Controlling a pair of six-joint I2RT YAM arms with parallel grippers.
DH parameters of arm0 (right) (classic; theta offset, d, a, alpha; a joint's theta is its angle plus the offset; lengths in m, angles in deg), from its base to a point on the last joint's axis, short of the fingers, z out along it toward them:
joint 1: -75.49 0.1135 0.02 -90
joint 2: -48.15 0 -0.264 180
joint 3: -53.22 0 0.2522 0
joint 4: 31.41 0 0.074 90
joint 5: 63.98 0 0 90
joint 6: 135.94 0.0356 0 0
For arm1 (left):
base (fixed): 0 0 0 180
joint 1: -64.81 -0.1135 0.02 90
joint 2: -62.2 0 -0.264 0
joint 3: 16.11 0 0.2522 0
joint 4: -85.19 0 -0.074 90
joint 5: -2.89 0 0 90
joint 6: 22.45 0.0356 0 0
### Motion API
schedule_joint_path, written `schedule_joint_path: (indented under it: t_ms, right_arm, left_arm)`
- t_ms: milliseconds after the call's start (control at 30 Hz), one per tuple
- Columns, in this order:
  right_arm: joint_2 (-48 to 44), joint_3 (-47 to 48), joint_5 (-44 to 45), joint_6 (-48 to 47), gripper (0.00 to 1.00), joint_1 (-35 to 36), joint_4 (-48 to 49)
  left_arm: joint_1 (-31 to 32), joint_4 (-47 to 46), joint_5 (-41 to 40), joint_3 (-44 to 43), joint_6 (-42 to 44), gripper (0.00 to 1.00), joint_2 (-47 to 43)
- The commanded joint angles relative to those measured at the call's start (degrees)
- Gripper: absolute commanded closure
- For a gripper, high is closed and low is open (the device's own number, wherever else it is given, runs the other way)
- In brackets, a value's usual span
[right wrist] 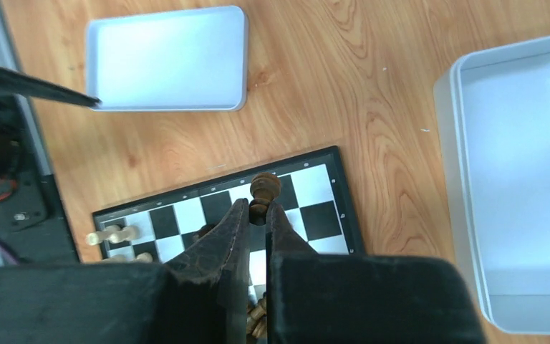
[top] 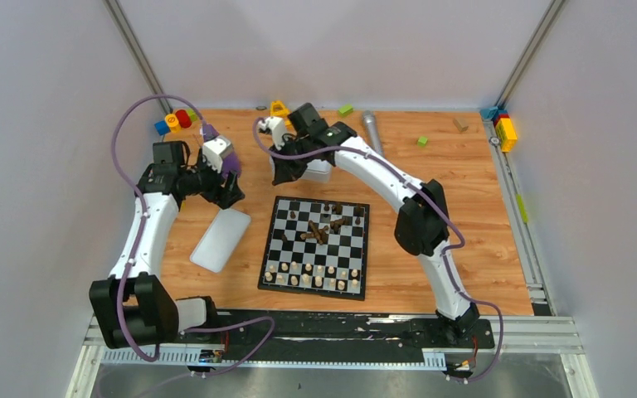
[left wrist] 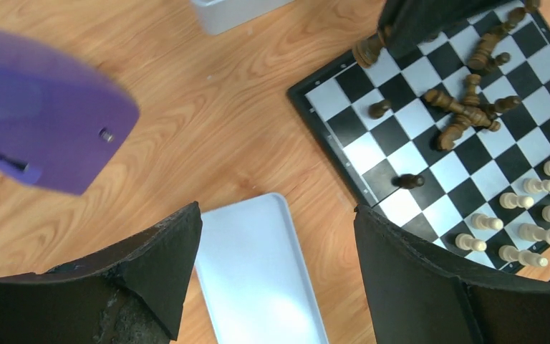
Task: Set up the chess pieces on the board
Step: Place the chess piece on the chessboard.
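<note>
Over a corner of the board (right wrist: 320, 217), the right gripper (right wrist: 256, 215) is pinching a dark piece (right wrist: 265, 188), likely to stand it upright. The left gripper (left wrist: 278, 211) is hanging open and empty above the lid (left wrist: 258, 279).

A: Larger items?
B: One board (top: 355, 249), one white lid (top: 221, 239), one white tray (right wrist: 523, 179).
A: And on the squares?
B: Two rows of pale pieces (left wrist: 515, 201); one heap of dark pieces (left wrist: 465, 107) plus strays; exact totals unreadable.

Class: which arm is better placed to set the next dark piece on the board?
Right: the right gripper is shut on a dark piece at the board's edge; the left gripper hangs open, empty, over the lid.
</note>
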Motion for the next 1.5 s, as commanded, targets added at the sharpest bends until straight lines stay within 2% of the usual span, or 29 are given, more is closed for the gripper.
schedule_joint_path:
  t_ms: [0,200,567,900,1267,1467]
  right_arm:
    - [4.6,6.6,12.0,-7.2,0.99,4.3,-6.3]
    - [8.9,9.6,20.5,-13.3,0.97,9.3,-8.3]
    - [13.0,10.1,27.4,-18.1,0.97,13.3,-10.6]
    - [13.8,9.6,27.7,-18.7,0.97,13.4,-12.1]
    - [11.8,6.5,24.2,-17.6,0.98,12.6,-12.5]
    - [12.5,6.3,24.1,-17.8,0.98,12.6,-12.7]
  left_arm:
    - [-4.8,1.9,2.2,0.6,-1.3,0.14,-2.4]
    - [-6.7,4.4,-0.3,0.7,-2.0,0.14,-3.1]
    - [-6.9,6.3,-2.1,0.0,-0.7,0.14,-2.6]
    - [-7.4,4.7,-3.7,0.6,-1.9,0.14,-2.3]
    - [-14.6,1.5,-0.8,-0.7,-3.3,0.13,0.2]
    - [-16.1,1.1,-0.6,-0.7,-2.8,0.13,0.0]
